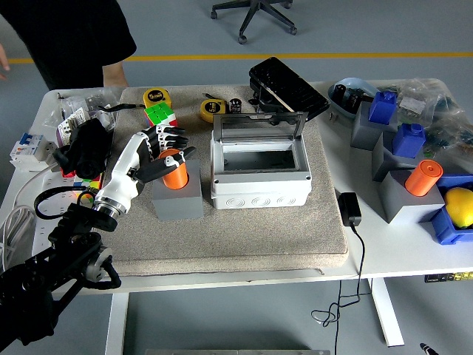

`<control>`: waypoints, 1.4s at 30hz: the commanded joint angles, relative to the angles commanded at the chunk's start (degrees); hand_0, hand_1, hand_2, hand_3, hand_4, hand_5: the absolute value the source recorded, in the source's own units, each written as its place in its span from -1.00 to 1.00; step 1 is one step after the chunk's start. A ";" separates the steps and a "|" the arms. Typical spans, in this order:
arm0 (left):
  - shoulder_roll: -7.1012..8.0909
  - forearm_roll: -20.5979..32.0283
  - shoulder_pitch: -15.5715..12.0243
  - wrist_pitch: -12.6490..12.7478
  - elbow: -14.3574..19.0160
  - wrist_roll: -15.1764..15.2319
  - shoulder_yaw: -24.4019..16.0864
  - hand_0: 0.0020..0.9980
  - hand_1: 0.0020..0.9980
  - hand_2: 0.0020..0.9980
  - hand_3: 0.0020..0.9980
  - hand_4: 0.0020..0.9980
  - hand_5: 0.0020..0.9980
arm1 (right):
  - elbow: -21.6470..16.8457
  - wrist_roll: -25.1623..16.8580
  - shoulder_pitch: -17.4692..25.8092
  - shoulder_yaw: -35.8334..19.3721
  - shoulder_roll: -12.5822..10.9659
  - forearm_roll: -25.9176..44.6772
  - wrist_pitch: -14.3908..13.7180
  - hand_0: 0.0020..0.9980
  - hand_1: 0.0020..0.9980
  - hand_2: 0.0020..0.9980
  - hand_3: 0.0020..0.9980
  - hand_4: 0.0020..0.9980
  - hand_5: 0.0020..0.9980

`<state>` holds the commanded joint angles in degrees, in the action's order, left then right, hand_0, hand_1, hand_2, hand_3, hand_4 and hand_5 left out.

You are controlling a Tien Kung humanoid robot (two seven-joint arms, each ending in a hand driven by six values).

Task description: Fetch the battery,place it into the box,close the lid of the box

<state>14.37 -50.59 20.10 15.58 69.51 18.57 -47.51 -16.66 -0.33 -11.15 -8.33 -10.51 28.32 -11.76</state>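
Observation:
An orange battery (176,171) stands upright in a grey block (177,200) on the left of the beige mat (244,237). My left hand (167,148) is against the battery's top and left side; its fingers are spread over the top and the thumb lies along the front, with no firm closure to be seen. To the right of the battery sits the white box (260,183), its clear lid (259,126) raised upright at the back and its inside empty. A second orange battery (423,177) stands in a grey block at the far right. My right arm is out of the picture.
A person in black (74,37) stands at the far left corner. A colour cube (159,115), two yellow tape measures (157,96), a black case (288,85), blue and grey blocks (384,111), a yellow ball (460,205) and a power adapter (349,208) lie around the mat.

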 joint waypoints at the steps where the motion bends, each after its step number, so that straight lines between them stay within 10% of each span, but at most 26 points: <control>1: -0.08 0.06 0.02 0.17 -0.05 0.15 0.31 0.19 0.20 0.16 0.17 0.99 -0.52 | 0.01 0.00 0.01 0.02 0.01 0.02 0.00 0.35 0.29 0.33 0.11 0.76 -0.13; 15: -0.80 1.91 1.59 1.83 -1.55 0.87 3.27 -0.08 0.00 0.06 0.12 1.00 -1.00 | 0.02 0.01 0.03 0.10 0.06 0.36 0.14 0.35 0.30 0.33 0.11 0.76 -0.12; 42: -2.06 5.92 4.33 1.76 -4.60 1.48 6.41 -0.31 -0.31 -0.38 -0.44 0.65 -1.00 | -0.05 -0.03 -0.22 0.27 -0.03 0.44 0.13 0.35 0.29 0.33 0.11 0.76 -0.12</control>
<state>12.31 -44.67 24.43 17.34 64.91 20.06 -41.10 -16.70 -0.36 -11.37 -8.06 -10.54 28.76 -11.63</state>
